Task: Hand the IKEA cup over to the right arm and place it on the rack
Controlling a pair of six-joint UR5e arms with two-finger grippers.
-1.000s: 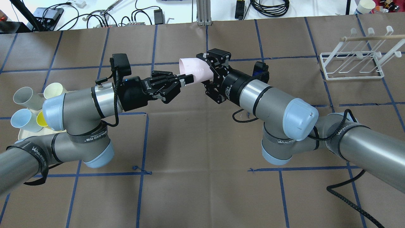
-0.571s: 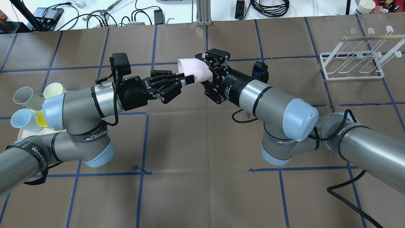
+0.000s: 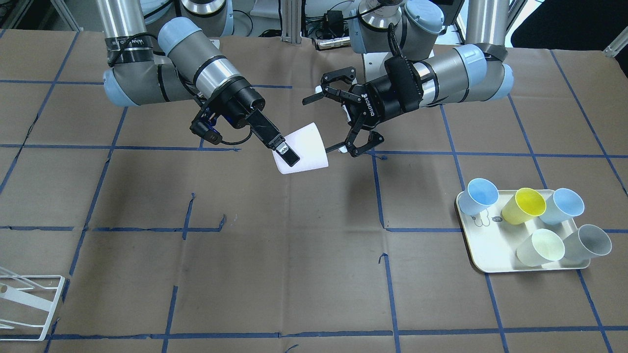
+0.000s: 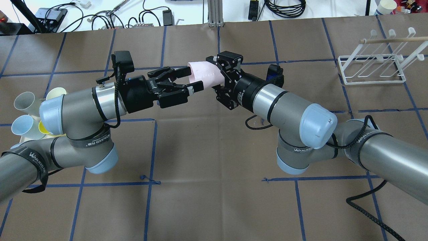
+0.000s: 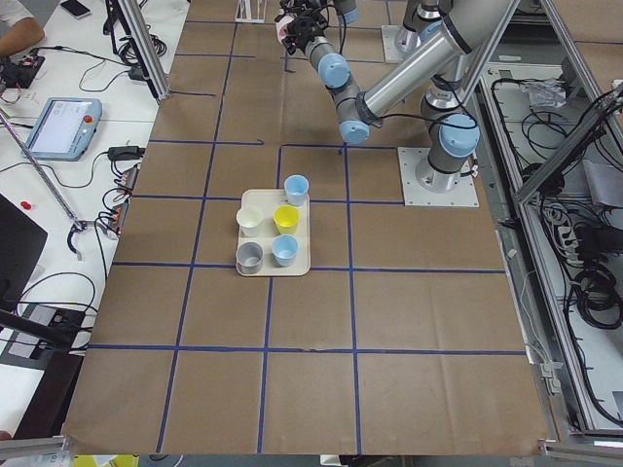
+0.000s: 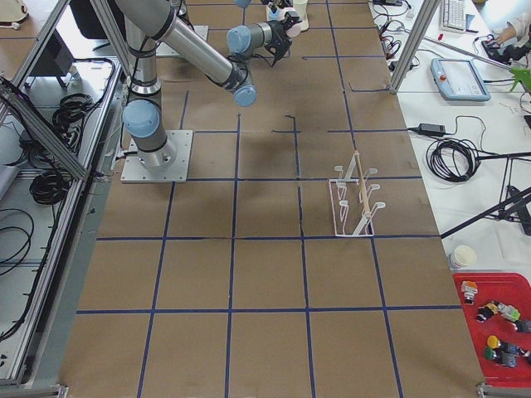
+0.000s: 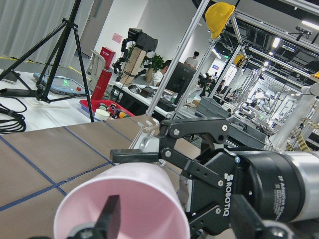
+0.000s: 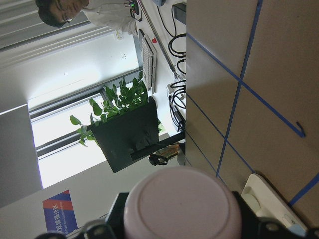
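1. The cup (image 3: 306,144) hung on its side in mid-air over the middle of the table. The right gripper (image 3: 287,153) pinched it at the base end, with one black finger lying along its wall.
2. The left gripper (image 4: 191,79) stood spread at the cup's mouth and held nothing. One finger was by the rim and the other outside the wall. I could not tell whether a pad brushed the rim.
3. By my reading, the handover was at its close. The right side had the cup, and the placing had not begun.
4. The next move called for the left arm (image 4: 77,110) to draw back along the cup's axis until both fingers were free of the rim. Only then could the right arm (image 4: 291,107) carry the cup off and turn it over a prong. A grip near the base of a smooth, tapered cup might slip, so a slow swing seemed wise.
5. Nearest the robot, by the left arm's elbow, sat the tray (image 3: 490,247) with five spare cups (image 3: 525,206), well apart from the handover.
6. Farther off, on the right, stood the rack (image 4: 374,82), well apart from the cup. A rod (image 4: 391,39) ran across its top and could crowd the approach.
7. Beyond the table lay a bench (image 4: 194,13) strewn with cables, out of the path.
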